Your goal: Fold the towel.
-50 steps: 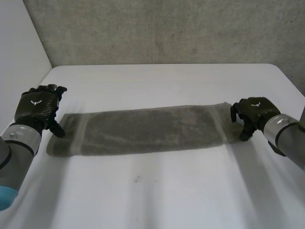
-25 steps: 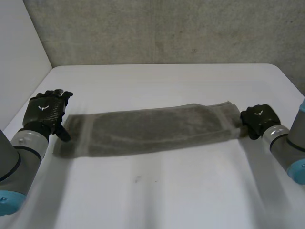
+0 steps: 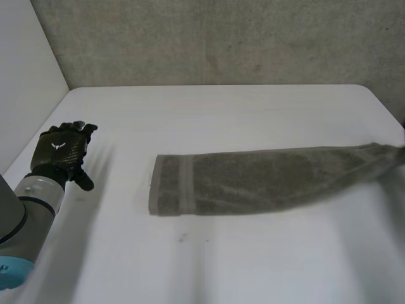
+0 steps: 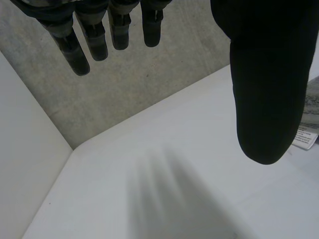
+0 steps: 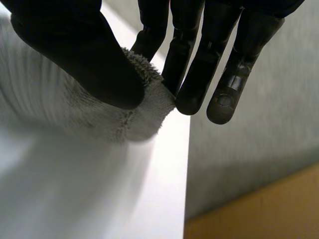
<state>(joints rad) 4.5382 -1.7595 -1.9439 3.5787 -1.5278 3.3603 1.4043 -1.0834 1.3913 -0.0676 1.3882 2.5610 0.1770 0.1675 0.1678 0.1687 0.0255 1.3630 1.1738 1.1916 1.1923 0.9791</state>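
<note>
The grey towel (image 3: 253, 180) lies as a long strip across the white table (image 3: 221, 259), its right end drawn taut and slightly raised toward the table's right side. In the right wrist view my right hand (image 5: 84, 59) pinches the towel's end (image 5: 55, 109) between thumb and fingers. My left hand (image 3: 60, 149) rests open at the table's left side, well apart from the towel's left end (image 3: 166, 185). In the left wrist view my left hand (image 4: 264, 74) holds nothing, its fingers (image 4: 99, 40) straight. Beside its thumb shows a towel corner (image 4: 311, 107) with a white label.
A grey concrete wall (image 3: 221, 38) stands behind the table. The table's right edge (image 5: 172, 199) runs just past my right hand's fingertips, with a drop beyond it. A white side wall (image 3: 25, 76) rises at the left.
My right hand shut on the towel's right end and pulled it to the right, out of the head view. The towel's left end slid away from my left hand, which stayed in place.
</note>
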